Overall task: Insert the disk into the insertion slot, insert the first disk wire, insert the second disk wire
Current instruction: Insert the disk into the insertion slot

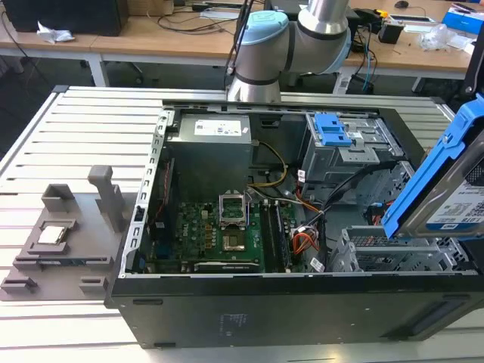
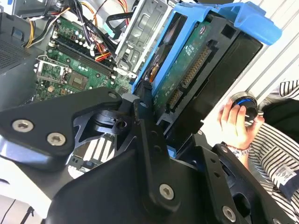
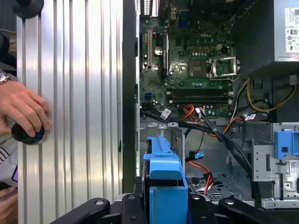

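Clamped with the black end effector (image 3: 163, 208) on the flat silver rectangular disk (image 1: 452, 198) in its bright blue plastic carrier bracket; in the second wrist view, 1 black finger (image 2: 146, 125) pressed against the bracket's blue edge. Held tilted in the air, touching nothing else, over the end of the open black computer case (image 1: 249, 310) at the exterior view's right. Turned with the white-and-blue label toward the exterior view and the green circuit-board underside, connector row bare of wires, toward the second wrist view. Not yet in the boxy grey perforated sheet-metal insertion slot (image 1: 363, 253), in the case's near corner at the exterior view's right, just under the raised disk as seen there. Behind that slot in the exterior view, a taller grey sheet-metal cage (image 1: 340, 155) topped by a blue plastic latch. Between the 2 cages and the green motherboard (image 1: 219, 234), loose black, orange and red wires (image 1: 304, 243). Beneath everything, a ribbed silver aluminium desk (image 1: 83, 144), and on it, at the exterior view's left, a grey plastic fixture (image 1: 106, 197) carrying a small square chip. In the first wrist view, on the desk beside the case, a person's hand (image 3: 23, 107) resting over a round black knob with a blue ring (image 3: 29, 134); in the second wrist view, a striped sleeve (image 2: 275, 158) at that hand's wrist. Behind the case in the exterior view, the silver and pale blue robot arm (image 1: 302, 41).
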Controlling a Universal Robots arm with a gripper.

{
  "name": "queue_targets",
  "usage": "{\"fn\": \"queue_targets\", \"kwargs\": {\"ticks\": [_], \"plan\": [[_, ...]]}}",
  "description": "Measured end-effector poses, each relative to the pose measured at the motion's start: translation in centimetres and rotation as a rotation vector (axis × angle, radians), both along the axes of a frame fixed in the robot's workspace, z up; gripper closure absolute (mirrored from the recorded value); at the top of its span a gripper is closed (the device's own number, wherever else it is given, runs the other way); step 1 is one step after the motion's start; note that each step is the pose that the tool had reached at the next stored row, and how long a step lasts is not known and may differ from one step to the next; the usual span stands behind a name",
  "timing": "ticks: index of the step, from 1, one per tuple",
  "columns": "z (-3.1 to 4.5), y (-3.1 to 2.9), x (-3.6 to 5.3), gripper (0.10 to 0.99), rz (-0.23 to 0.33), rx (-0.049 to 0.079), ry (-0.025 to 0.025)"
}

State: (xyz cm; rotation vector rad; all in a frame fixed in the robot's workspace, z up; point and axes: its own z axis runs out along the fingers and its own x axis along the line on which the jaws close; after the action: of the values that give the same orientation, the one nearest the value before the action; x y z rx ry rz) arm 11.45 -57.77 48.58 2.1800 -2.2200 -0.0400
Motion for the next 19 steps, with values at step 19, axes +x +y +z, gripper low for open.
{"fn": "queue_targets", "kwargs": {"ticks": [19], "plan": [[-1.73, 0.00, 0.00, 0.725, 0.000, 0.000, 0.0000]]}}
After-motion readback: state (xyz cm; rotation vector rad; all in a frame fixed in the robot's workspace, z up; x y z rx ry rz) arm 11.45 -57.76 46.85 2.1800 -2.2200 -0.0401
